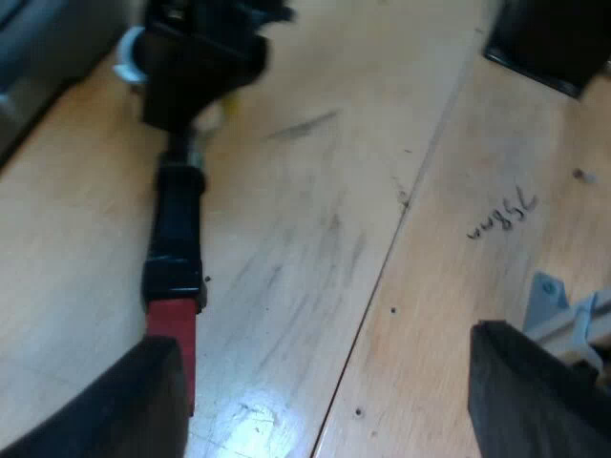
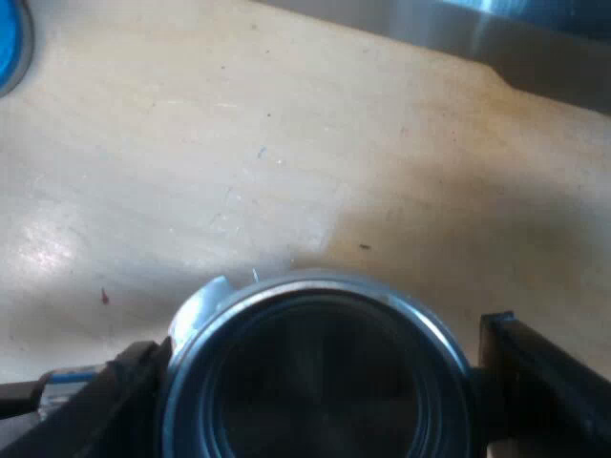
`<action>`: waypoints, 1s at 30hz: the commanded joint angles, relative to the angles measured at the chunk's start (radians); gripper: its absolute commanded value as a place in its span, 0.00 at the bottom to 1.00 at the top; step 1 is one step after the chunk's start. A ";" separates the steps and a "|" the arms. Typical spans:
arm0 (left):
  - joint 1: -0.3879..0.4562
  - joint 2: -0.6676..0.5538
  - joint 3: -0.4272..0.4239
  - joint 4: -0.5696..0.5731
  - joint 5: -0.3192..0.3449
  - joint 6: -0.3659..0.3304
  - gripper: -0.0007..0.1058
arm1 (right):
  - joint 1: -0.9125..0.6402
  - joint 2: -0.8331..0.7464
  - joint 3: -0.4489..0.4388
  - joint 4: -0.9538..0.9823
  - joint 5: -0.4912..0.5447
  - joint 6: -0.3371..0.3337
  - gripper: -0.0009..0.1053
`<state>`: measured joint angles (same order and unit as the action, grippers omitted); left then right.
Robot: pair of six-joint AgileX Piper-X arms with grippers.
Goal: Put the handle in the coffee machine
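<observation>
Wooden tabletop (image 1: 315, 239), pale, scuffed, some pencil scrawl on it. Holder (image 1: 178, 219) lies flat on it, not in the machine yet. Right gripper (image 2: 320, 343) is clamped on the basket (image 2: 315, 382): looking down the right arm, its fingers (image 2: 535, 372) press the metal rim (image 2: 286, 283) at 9 and 3 o'clock. Dark handle (image 1: 172, 262) runs off the head toward 6 o'clock as the left arm sees it. Its red end (image 1: 172, 334) lies nearest the left gripper (image 1: 325, 343), whose fingers are spread wide and hold nothing, one of them just beside the red end. Blue tamper (image 2: 8, 43) sits around 10 o'clock from the basket, well apart. Grey metal edge (image 2: 430, 29) at about 1 o'clock is probably the machine's base, can't confirm.

Handling, my read: the holder is rigid and head-heavy, not fragile. The steel rim is smooth, so the pads could slip if it twists. The long handle will lever downward when the holder is lifted by the basket. Best hold for locking in is the dark handle near the red end, which gives turning leverage. The basket's top has to stay free to seat in the machine's front. Task looks early.
</observation>
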<state>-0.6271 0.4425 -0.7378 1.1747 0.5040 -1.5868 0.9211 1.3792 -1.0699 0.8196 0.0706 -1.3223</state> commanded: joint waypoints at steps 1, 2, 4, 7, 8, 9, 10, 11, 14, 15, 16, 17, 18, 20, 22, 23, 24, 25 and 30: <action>-0.100 0.000 0.005 -0.036 -0.074 0.044 0.60 | 0.003 -0.047 -0.003 0.033 -0.009 0.019 0.01; -0.112 0.000 0.014 -0.048 -0.088 0.067 0.60 | 0.005 -0.060 -0.003 0.046 -0.009 0.019 0.01; -0.121 0.000 0.026 -0.060 -0.100 0.087 0.60 | 0.005 -0.076 -0.003 0.057 -0.009 0.019 0.01; -0.126 0.002 0.089 -0.107 -0.113 0.097 0.60 | 0.015 -0.098 -0.003 0.061 -0.007 0.023 0.01; -0.126 0.002 0.115 -0.122 -0.113 0.097 0.60 | 0.019 -0.103 -0.003 0.061 -0.007 0.029 0.01; -0.126 0.002 0.127 -0.130 -0.113 0.097 0.60 | 0.021 -0.105 -0.003 0.061 -0.007 0.030 0.01; -0.126 0.002 0.146 -0.144 -0.113 0.097 0.60 | 0.021 -0.107 -0.003 0.061 -0.007 0.035 0.01; -0.126 0.002 0.167 -0.160 -0.113 0.097 0.60 | 0.023 -0.107 -0.003 0.061 -0.010 0.047 0.01; -0.126 0.002 0.199 -0.186 -0.113 0.095 0.60 | 0.027 -0.107 -0.003 0.061 -0.009 0.050 0.01; -0.126 0.002 0.199 -0.186 -0.113 0.095 0.60 | 0.028 -0.107 -0.003 0.061 -0.009 0.052 0.01; -0.126 0.002 0.201 -0.188 -0.113 0.095 0.60 | 0.027 -0.107 -0.003 0.061 -0.009 0.054 0.01; -0.126 0.002 0.204 -0.191 -0.113 0.095 0.60 | 0.030 -0.107 -0.003 0.061 -0.009 0.056 0.01; -0.126 0.002 0.209 -0.197 -0.116 0.095 0.60 | 0.030 -0.107 -0.003 0.061 -0.009 0.056 0.01; -0.126 0.002 0.255 -0.282 -0.185 0.095 0.60 | 0.030 -0.107 -0.003 0.061 -0.017 0.055 0.01; -0.126 0.002 0.272 -0.305 -0.185 0.095 0.60 | 0.030 -0.107 -0.003 0.061 -0.024 0.055 0.01; -0.126 0.002 0.283 -0.315 -0.185 0.095 0.60 | 0.030 -0.107 -0.003 0.061 -0.027 0.055 0.01; -0.126 0.002 0.286 -0.318 -0.187 0.095 0.60 | 0.030 -0.107 -0.003 0.061 -0.028 0.055 0.01; -0.126 0.002 0.293 -0.326 -0.186 0.095 0.60 | 0.030 -0.107 -0.003 0.061 -0.031 0.055 0.01; -0.126 0.002 0.297 -0.364 -0.197 0.095 0.60 | 0.030 -0.107 -0.003 0.061 -0.031 0.055 0.01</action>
<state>-0.7459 0.4472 -0.4389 0.8238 0.3189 -1.4902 0.9491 1.2857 -1.0699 0.8809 0.0494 -1.2692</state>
